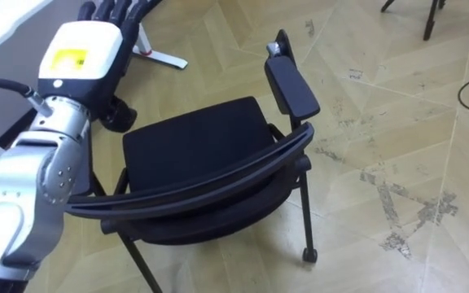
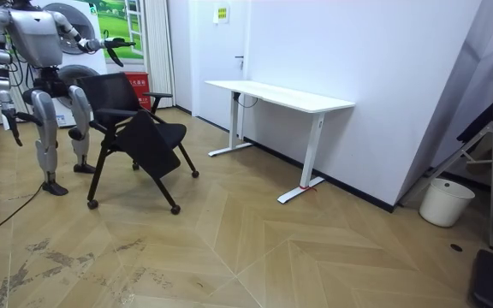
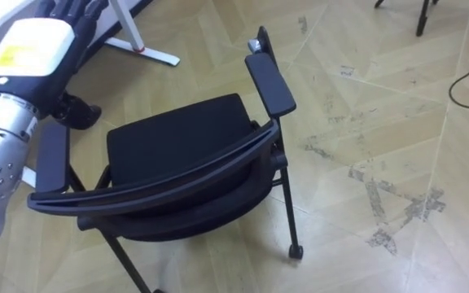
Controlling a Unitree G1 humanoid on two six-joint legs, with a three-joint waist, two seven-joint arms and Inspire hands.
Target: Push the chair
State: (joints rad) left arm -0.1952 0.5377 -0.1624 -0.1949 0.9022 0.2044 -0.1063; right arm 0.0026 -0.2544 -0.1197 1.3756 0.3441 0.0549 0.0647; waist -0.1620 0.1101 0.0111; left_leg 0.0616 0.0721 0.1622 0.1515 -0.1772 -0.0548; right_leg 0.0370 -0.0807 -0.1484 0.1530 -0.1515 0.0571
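The robot stood close behind the black chair, the curved backrest nearest its body and the seat facing away toward the white desk. Its left arm reached forward and up over the chair's left side. The left hand was held back upward, its dark fingers stretched straight ahead and close together, gripping nothing and clear of the chair. The right hand hung low at its side, at the room view's left. A white bucket sat by the far wall, its inside hidden
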